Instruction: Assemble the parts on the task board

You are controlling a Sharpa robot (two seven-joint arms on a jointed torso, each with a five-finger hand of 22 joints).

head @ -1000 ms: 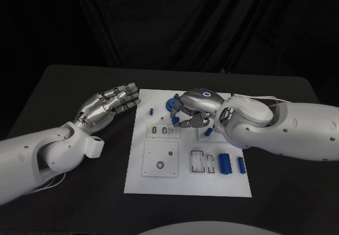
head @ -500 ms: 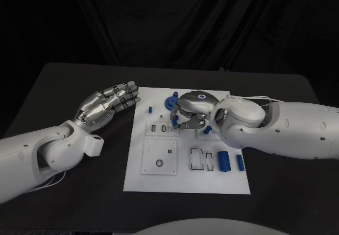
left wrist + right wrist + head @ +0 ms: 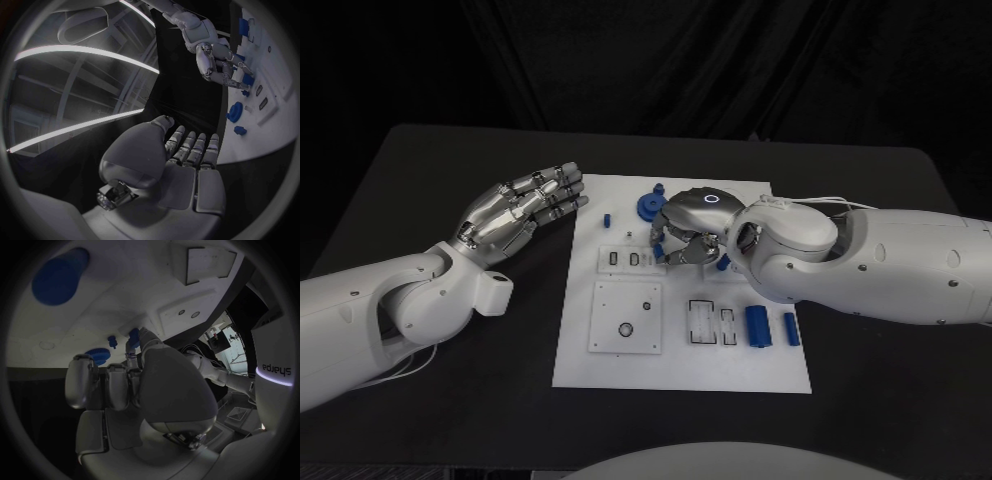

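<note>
My table (image 3: pixel 444 170) is black, with a matte top and rounded far corners. The white task board (image 3: pixel 682 375) lies flat on it, about midway across, its long sides running away from me. The board's near edge sits well back from the table's front edge (dark surface shows all round it). My left hand (image 3: pixel 516 212) hovers at the board's left edge; it does not touch the tabletop.
</note>
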